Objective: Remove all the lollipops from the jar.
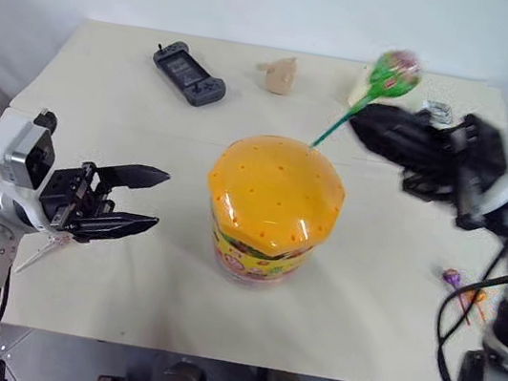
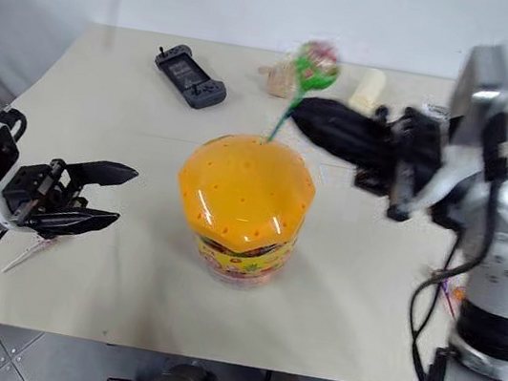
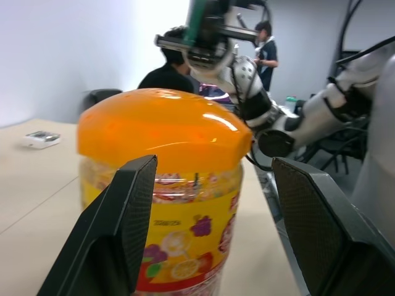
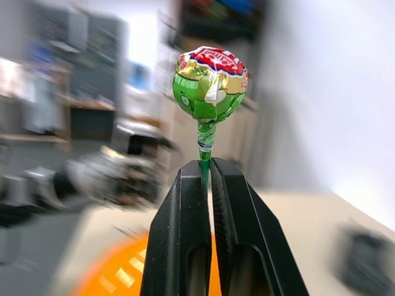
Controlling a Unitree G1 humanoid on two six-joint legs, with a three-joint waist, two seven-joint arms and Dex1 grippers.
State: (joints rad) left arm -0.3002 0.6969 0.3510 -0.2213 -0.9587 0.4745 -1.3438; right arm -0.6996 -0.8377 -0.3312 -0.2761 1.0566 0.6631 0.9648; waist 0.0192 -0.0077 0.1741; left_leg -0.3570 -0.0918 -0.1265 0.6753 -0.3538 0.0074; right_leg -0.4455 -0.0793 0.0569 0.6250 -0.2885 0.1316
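Note:
The jar [image 1: 254, 253] stands mid-table, a clear tub with a colourful label and a domed orange lid [image 1: 275, 192] dotted with holes. My right gripper [image 4: 207, 166] is shut on the thin green stick of a lollipop [image 1: 395, 73] in a green wrapper, held above and behind the jar. The stick's lower end is in the air above the lid. A purple lollipop [image 1: 453, 277] and an orange-sticked one [image 1: 473, 301] lie on the table at the right. My left gripper [image 1: 151, 200] is open beside the jar's left side, holding nothing, its fingers [image 3: 123, 228] pointing at the jar.
A black game controller [image 1: 188, 74], a small tan object [image 1: 277, 75] and a cream cylinder [image 2: 367, 91] lie along the table's far side. A pale stick [image 1: 36, 253] rests on the table under my left gripper. One person sits and another stands in the background.

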